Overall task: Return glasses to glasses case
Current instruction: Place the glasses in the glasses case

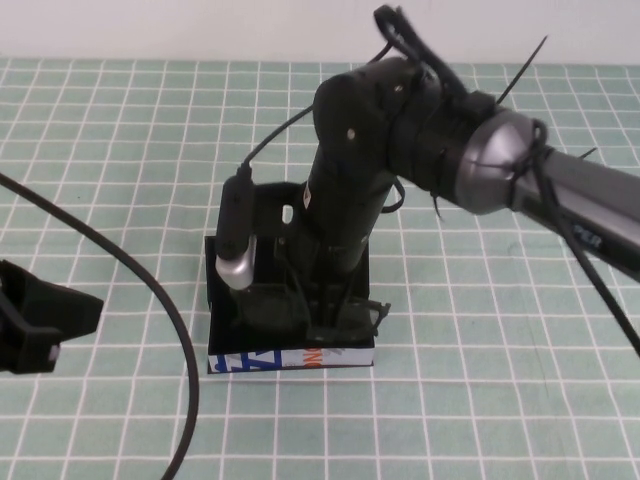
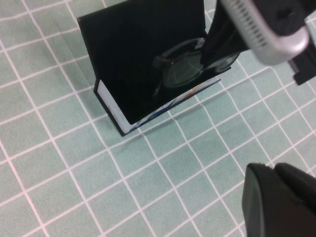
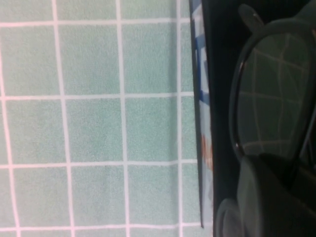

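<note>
While the right arm reaches down over the glasses case [image 1: 290, 358], the right gripper [image 1: 322, 322] is above it w/ its fingers pinching the glasses [image 1: 345, 318]. The case is a rectangular black box, matte and stiff-looking; its flap lid stands open behind the arm, and its near side is a white strip w/ blue and orange print. In the left wrist view the glasses [image 2: 183, 66] are held above the case [image 2: 128, 74], dark thick rims, clear rounded-rectangular lens, glossy. The right wrist view shows one lens [image 3: 269, 98] close up, reflecting the grid pattern, just beyond the case's printed wall [image 3: 202, 123], w/ a dark finger [image 3: 266, 197] pressed against the rim. The left gripper [image 1: 35, 320] hangs well to the left of the case, off the mat; its fingers are shut. The mat [image 1: 480, 400] under the case is pale green cloth w/ a white square grid. A black cable [image 1: 150, 290] curves across it left of the case.
</note>
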